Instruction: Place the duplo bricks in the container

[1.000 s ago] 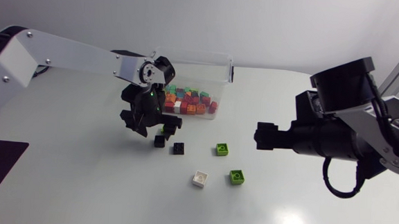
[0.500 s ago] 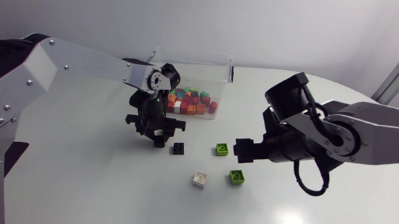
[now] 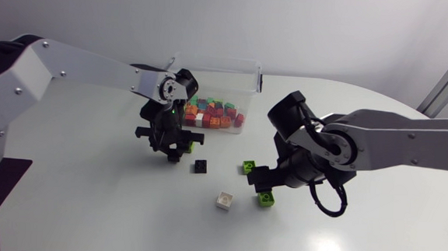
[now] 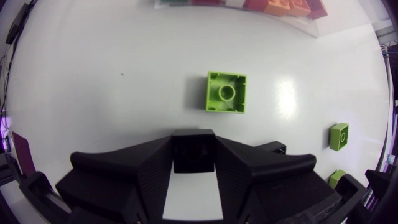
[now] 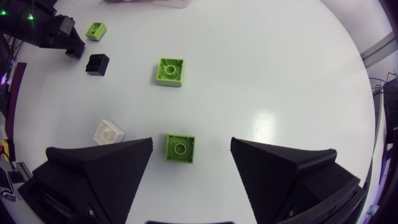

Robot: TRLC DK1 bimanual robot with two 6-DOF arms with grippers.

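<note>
Currently, going left to right:
- Left arm [image 3: 79, 66] comes in from the left edge of the table [image 3: 86, 210] and ends just in front of the container.
- Left gripper [image 4: 193, 144] is low over the table, pointing down, with its jaws closed on a black brick [image 4: 193, 155]. In the left wrist view both fingers press the brick's sides.
- First green brick [image 4: 226, 92] lies studs-down just ahead of that gripper, between it and the container. It touches neither.
- Container [image 3: 216, 60] is a clear tub near the far edge of the table, about mid-width. A heap of red, orange, green and white bricks [image 3: 213, 113] fills its near side.
- Other black brick [image 3: 200, 165] sits loose on the table just right of the left gripper, apart from it.
- White brick [image 3: 224, 200] is nearer the front edge, right of the black ones. It is tilted a bit and touches nothing.
- Middle green brick [image 3: 249, 167] lies studs-down near the table's centre, just beside the right gripper's fingertips in the head view.
- Front green brick [image 5: 180, 148] lies studs-down, below the right gripper's fingers. There is a gap above it, so no contact.
- Right gripper [image 5: 191, 146] has its jaws wide open, hovering above that brick and holding nothing.
- Right arm [image 3: 410, 141] comes in from the right edge and reaches to the middle of the table. Its wrist is bent down over the two green bricks.
- Count: six bricks are outside the container, five loose on the table and one in the left gripper.
</note>
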